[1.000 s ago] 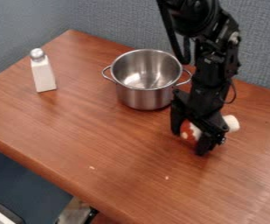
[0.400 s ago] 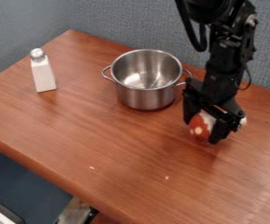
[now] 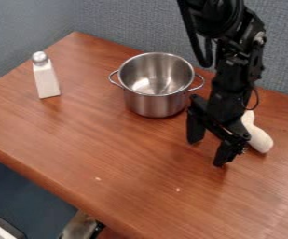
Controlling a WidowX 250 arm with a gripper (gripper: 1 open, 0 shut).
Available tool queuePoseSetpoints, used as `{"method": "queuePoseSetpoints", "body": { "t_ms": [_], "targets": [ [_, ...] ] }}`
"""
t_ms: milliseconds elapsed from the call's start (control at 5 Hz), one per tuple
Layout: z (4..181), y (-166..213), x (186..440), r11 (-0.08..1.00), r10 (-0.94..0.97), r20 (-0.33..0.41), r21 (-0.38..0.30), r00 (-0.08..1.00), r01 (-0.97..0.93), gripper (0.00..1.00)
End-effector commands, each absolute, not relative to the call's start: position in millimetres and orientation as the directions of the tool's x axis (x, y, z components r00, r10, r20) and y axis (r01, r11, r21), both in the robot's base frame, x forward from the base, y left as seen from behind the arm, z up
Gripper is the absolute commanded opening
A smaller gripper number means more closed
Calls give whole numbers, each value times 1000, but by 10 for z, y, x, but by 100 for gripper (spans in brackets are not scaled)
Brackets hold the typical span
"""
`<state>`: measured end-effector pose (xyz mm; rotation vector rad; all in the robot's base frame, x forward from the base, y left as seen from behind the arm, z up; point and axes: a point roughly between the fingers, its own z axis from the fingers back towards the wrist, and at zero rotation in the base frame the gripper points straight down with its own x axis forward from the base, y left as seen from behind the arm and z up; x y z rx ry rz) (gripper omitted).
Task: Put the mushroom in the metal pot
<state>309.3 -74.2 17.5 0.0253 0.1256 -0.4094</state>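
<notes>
The metal pot (image 3: 157, 82) stands empty at the back middle of the wooden table (image 3: 84, 140), shiny, with two small side handles. To its right my gripper (image 3: 216, 146) hangs low over the table, its dark fingers (image 3: 196, 131) spread open with nothing clearly between them. Right beside it the mushroom (image 3: 258, 140) lies on the table. Only its cream-white stem shows past the gripper's right finger; the cap is hidden behind the gripper. I cannot tell whether the finger touches it.
A small white bottle with a grey cap (image 3: 44, 77) stands at the far left of the table. The table's front edge runs diagonally from the lower left to the bottom right. A grey wall is behind.
The reddish cap showed between the fingers in both earlier frames; now it is hidden and the stem sticks out to the right. The gripper shifted right, then back left.
</notes>
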Motion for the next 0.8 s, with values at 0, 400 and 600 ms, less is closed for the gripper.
{"method": "queuePoseSetpoints", "body": {
  "t_ms": [0,400,600],
  "targets": [
    [435,-726,3115,906,-421,-38,31,906,422,100],
    [532,-688,3190,888,-459,-15,30,888,459,0],
    [699,-671,3229,887,-462,9,29,887,461,100]
  ]
}}
